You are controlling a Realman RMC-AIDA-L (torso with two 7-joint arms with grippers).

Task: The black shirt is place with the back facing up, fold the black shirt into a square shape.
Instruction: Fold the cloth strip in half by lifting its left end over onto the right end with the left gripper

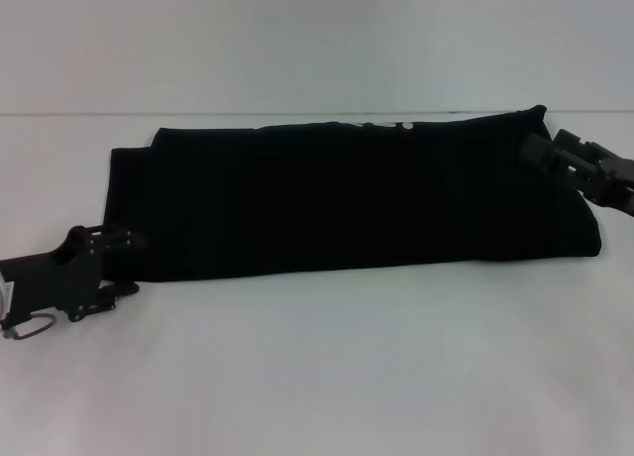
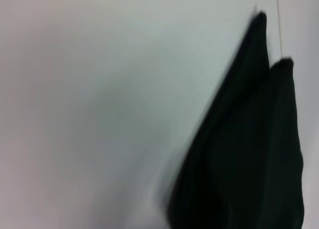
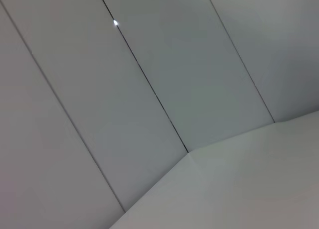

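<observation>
1. The left gripper (image 1: pixel 117 263) sits low at the near left corner of the black shirt (image 1: pixel 347 203), its fingers right at the cloth's edge. Whether they pinch the fabric or only rest beside it, I cannot tell.
2. The right gripper (image 1: pixel 543 151) is at the far right corner of the shirt, its tip in the air well above the fabric near the raised corner point. How wide it stands cannot be told either, as black metal merges with black cloth.
3. The shirt lies on the white table (image 1: pixel 327 367) as a long band running left to right, folded lengthwise, with a stepped edge at its left end.
4. A few small white marks (image 1: pixel 381 126) show along the far edge of the shirt; they are too small to read.
5. The left wrist view shows two stacked pointed folds of the black shirt (image 2: pixel 249 159) on the pale table (image 2: pixel 99 114).
6. The right wrist view shows only a pale panelled wall (image 3: pixel 149 79) with dark seams, meeting the table (image 3: pixel 249 189).
</observation>
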